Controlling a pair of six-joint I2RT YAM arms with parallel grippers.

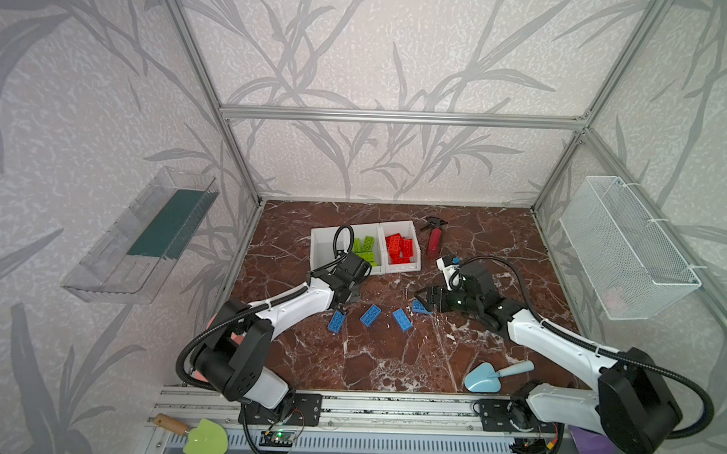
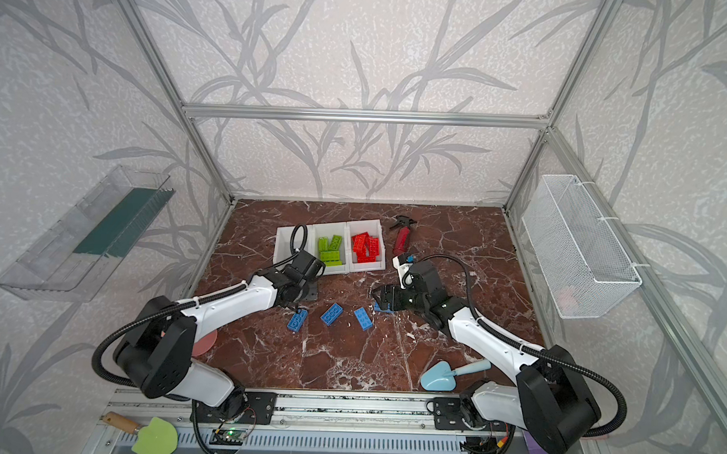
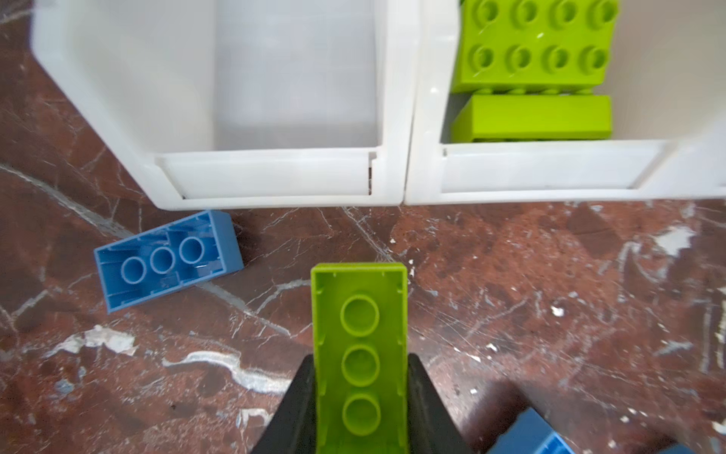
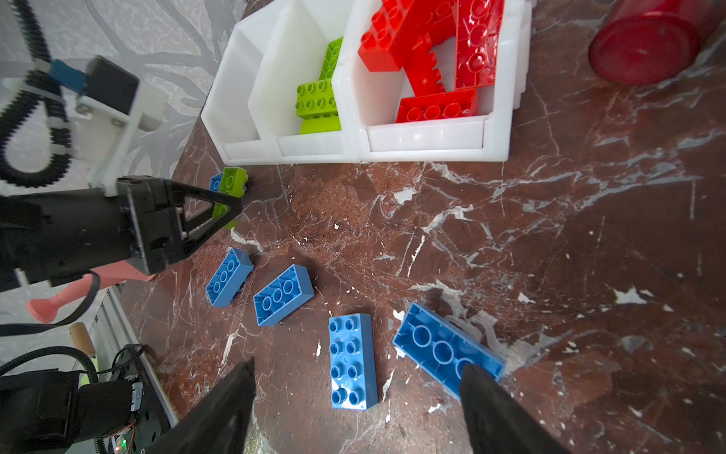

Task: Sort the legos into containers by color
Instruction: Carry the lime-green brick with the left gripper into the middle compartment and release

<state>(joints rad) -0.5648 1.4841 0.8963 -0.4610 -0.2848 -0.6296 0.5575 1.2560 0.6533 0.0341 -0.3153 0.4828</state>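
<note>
A clear plastic tray [image 1: 145, 237] hangs on the left wall. Below it the left arm extends over the dark red marbled worktop [image 1: 390, 362] toward the containers [image 1: 320, 251], three white bins joined in a row near the back. The left end effector [image 3: 360, 359] is closed on a lime green lego [image 3: 359, 310], clamping its long sides, with the hollow underside facing the wrist camera. This brick is just in front of the left bin's front lip and apart from it. It hangs above the worktop. Beside it, nearer the bin's outer corner, a lone blue lego [image 3: 169, 259] lies underside up.

The middle bin holds the green legos [image 1: 365, 249], and the right bin holds a heap of red legos [image 1: 400, 248]. In front of the bins, four more blue legos [image 1: 370, 315] lie loose in a rough row on the worktop. Just right of the containers, a red spray bottle [image 1: 434, 243] lies on its side.

The right end effector [image 4: 357, 365] is open, its jaws wide apart and gripping nothing, low over the right end of the blue row. In its wrist view a studded blue brick [image 4: 353, 361] lies between the fingers, and one fingertip overlaps the end of an upturned blue brick [image 4: 448, 346]. They do not touch.

A light blue trowel [image 1: 483, 377] lies near the worktop's front right, and a white wire mesh basket [image 1: 627, 249] hangs on the right wall.
</note>
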